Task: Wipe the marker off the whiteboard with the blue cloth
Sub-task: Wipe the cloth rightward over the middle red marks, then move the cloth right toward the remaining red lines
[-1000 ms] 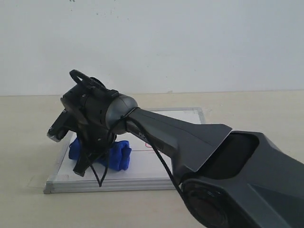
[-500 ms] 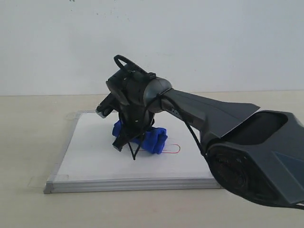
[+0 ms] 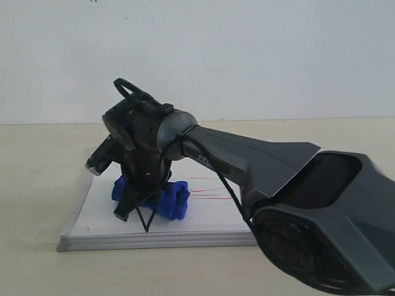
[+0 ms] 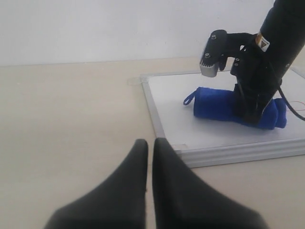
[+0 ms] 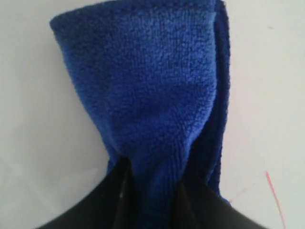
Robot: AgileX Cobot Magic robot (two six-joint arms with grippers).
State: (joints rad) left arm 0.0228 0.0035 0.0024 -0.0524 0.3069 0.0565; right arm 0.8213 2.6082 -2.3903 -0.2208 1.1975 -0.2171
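Nearest the exterior camera: the right arm (image 3: pixel 265 166) fills the lower right and reaches across to the left half of the whiteboard (image 3: pixel 154 239).

Left gripper (image 4: pixel 150 142): idle over the bare table (image 4: pixel 62 119), short of the board's front corner. Its fingers are pressed together with nothing between them.

On the board: the right gripper (image 3: pixel 137 206) is clenched on the blue cloth (image 3: pixel 170 200). The roll is pinched near its middle (in the wrist view the pile bunches up between the two dark fingers (image 5: pixel 109 200)). It lies flat on the white surface, towards the front left.

Change noted: a second ago the cloth sat at the front-left corner. Half a second ago it was further back and nearer mid-board, with a red loop just to its right. Now it has come back towards the front left. That reads as one out-and-back stroke.

Marker (image 3: pixel 207 190): thin red lines show just right of the cloth, towards the board's centre and not touching it.

Judgement: wiping is under way but not finished. The return stroke carried the cloth away from the remaining ink, so the next pass probably needs to run rightward over those lines.

Farthest: a plain pale wall (image 3: pixel 247 55).
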